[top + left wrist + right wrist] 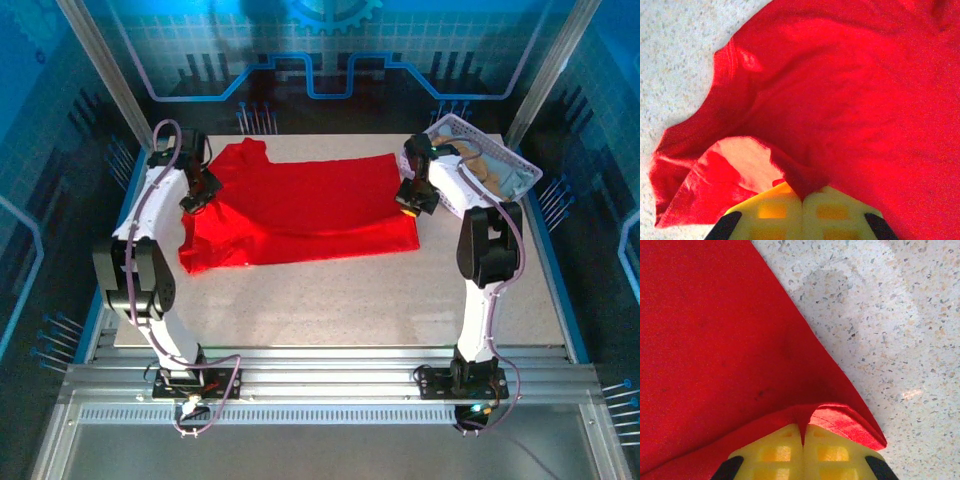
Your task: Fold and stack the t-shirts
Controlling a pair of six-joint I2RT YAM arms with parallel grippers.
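While red t-shirt (pixel 300 205) is gripped by left hand (pixel 197 200) and right hand (pixel 408 205), nothing folded; other t-shirts (pixel 490 172) left in basket (pixel 455 124).

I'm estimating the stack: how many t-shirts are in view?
3. The red t-shirt lies spread on the table; a tan one and a pale blue-grey one sit in the lavender basket, far right. Others may hide beneath.

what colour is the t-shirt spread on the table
The t-shirt is bright red, clearest in the top external view.
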